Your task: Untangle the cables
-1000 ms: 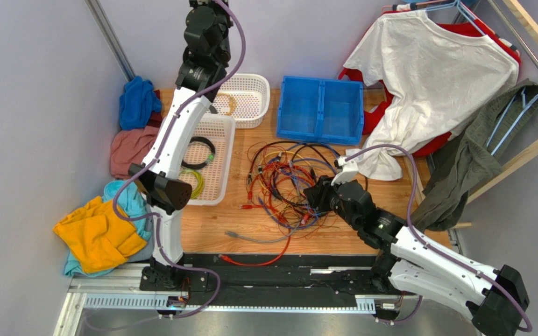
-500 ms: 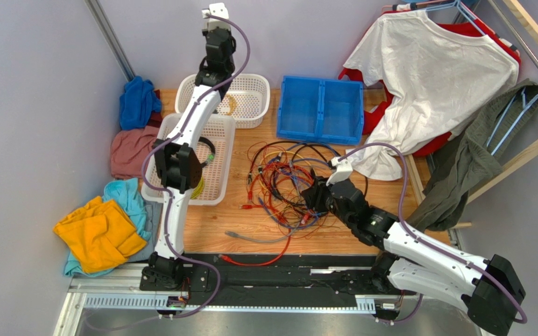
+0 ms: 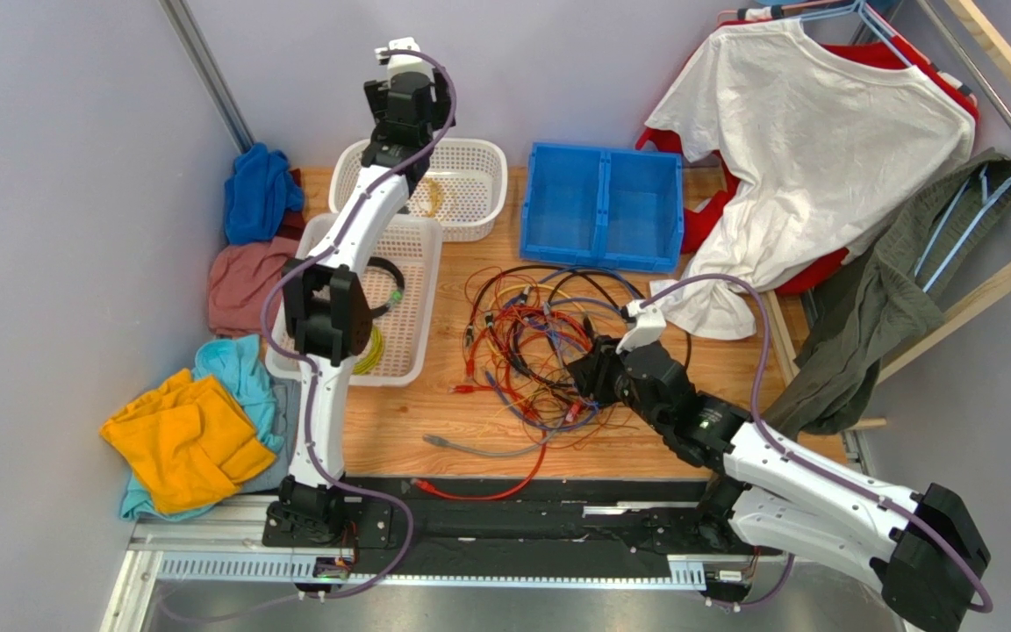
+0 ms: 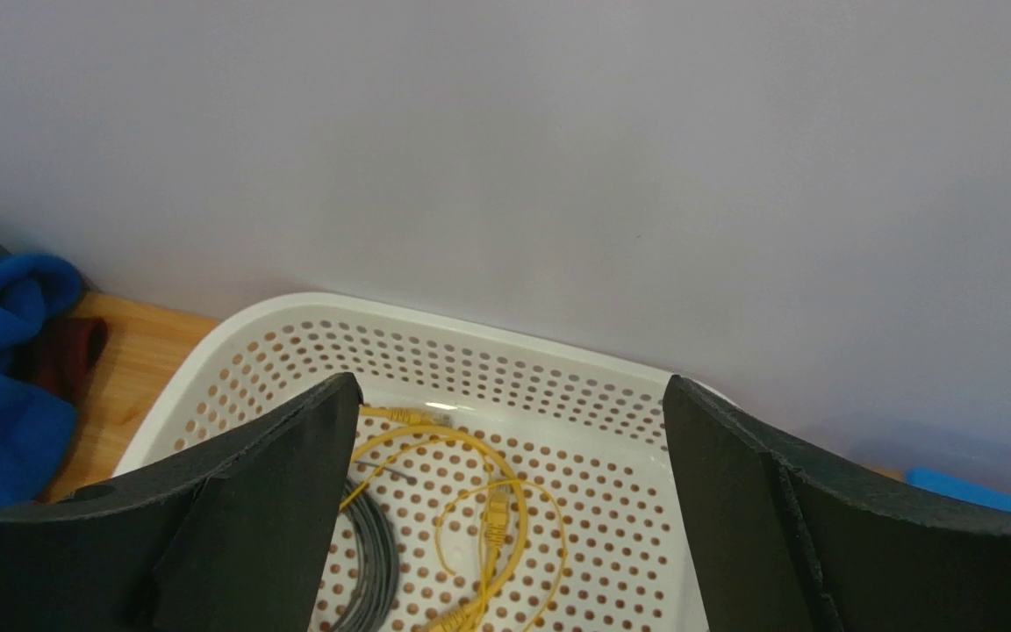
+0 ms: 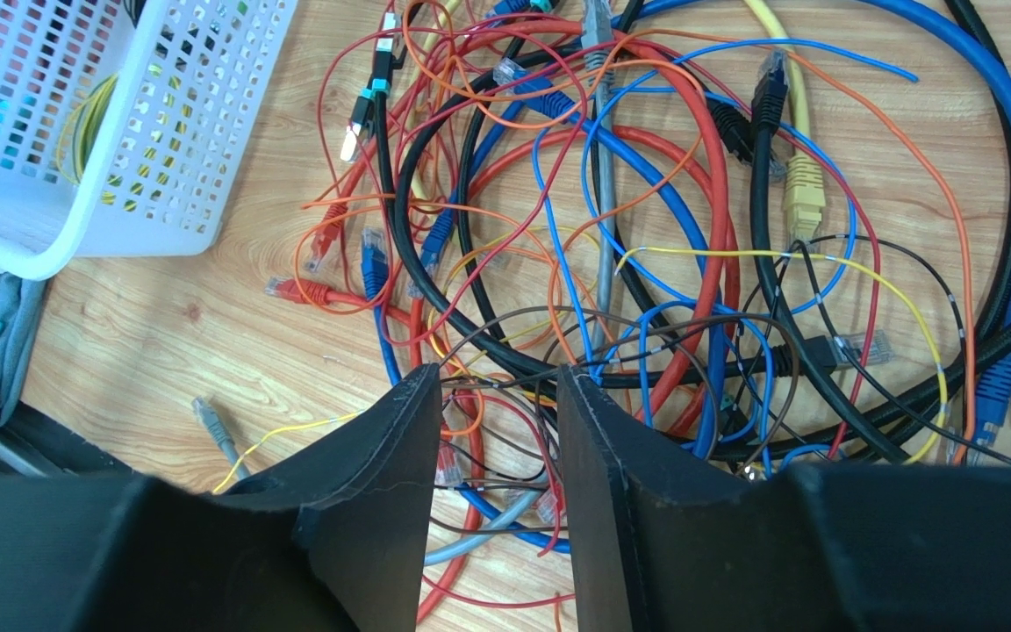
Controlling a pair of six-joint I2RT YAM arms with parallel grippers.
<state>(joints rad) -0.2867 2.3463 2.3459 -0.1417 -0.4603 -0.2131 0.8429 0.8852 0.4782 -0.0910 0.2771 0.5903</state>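
Observation:
The cables (image 3: 537, 336) lie in a tangle of red, orange, blue, black and yellow wires on the wooden table; the right wrist view shows them close up (image 5: 682, 237). My right gripper (image 3: 590, 375) hovers low over the tangle's right side. Its fingers stand partly apart (image 5: 498, 382), thin wires run beneath the gap, and nothing is pinched. My left gripper (image 3: 399, 138) is raised over the far white basket (image 3: 471, 158), wide open (image 4: 504, 395) and empty. A yellow cable (image 4: 524, 514) and a grey coil (image 4: 372, 553) lie in that basket (image 4: 577, 382).
A nearer white basket (image 3: 412, 336) holds a black coil (image 3: 372, 283) and a yellow-green coil (image 3: 369, 349). A blue bin (image 3: 603, 204) stands at the back. Cloths (image 3: 188, 441) pile at the left, shirts (image 3: 801, 158) hang at the right. Loose grey (image 3: 471, 448) and red (image 3: 485, 490) cables lie near the front edge.
My left arm has come down over the far basket, and its gripper has gone from shut to wide open. The right arm has barely shifted.

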